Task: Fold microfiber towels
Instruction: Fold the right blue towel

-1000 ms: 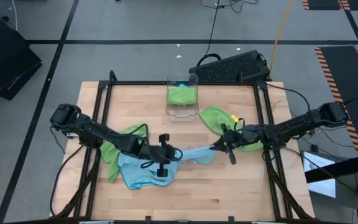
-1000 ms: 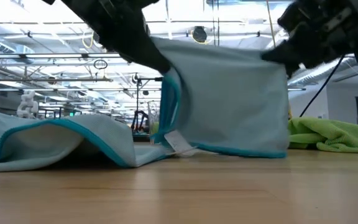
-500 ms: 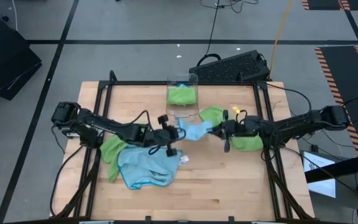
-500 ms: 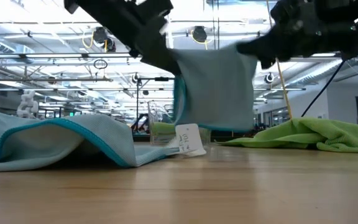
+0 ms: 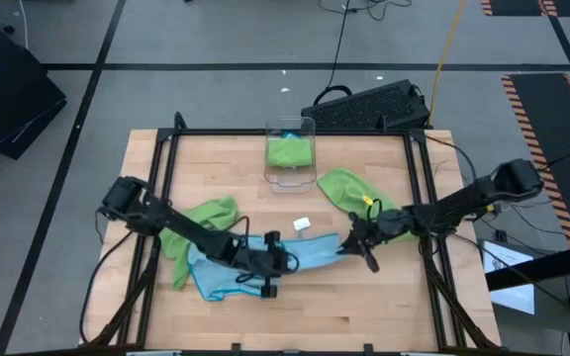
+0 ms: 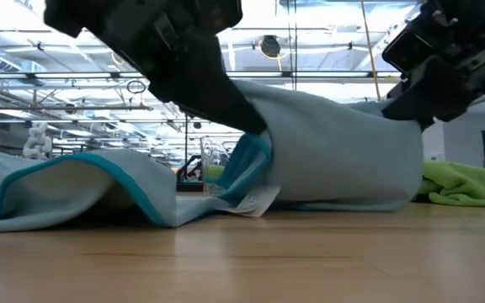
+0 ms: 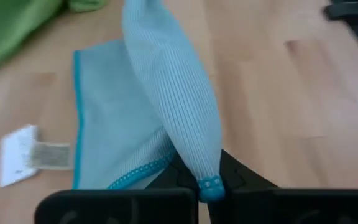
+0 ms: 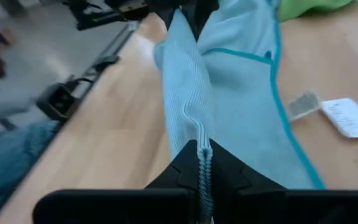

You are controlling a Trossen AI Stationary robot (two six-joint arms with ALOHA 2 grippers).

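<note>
A light blue towel with a teal hem is stretched between my two grippers, low over the table's near middle; it also shows in the low view. My left gripper is shut on its left end and my right gripper is shut on its right end. The towel's white tag lies on the wood just beyond it. A second light blue towel lies crumpled on the table under my left arm. Lime green towels lie at the left and right. My left gripper pinches a gathered end of the towel at its teal hem between its two fingers, slanting down from the table's left. The cloth runs away from the fingers as a raised ridge, with its lower part on the table. My right gripper pinches the towel's other gathered end between its two fingers, coming low from the table's right. The cloth runs from it as a ridge toward my left gripper, and its far flap lies spread on the wood.
A clear plastic bin with green and blue cloth inside stands at the far middle. A dark keyboard-like device sits behind the table's far right. Bare wood shows along the near edge.
Both grippers swung the blue towel toward the bin, lifted clear of the table, then came back toward the near edge and down. The towel now touches the wood, its far flap and tag laid out behind the grippers.
</note>
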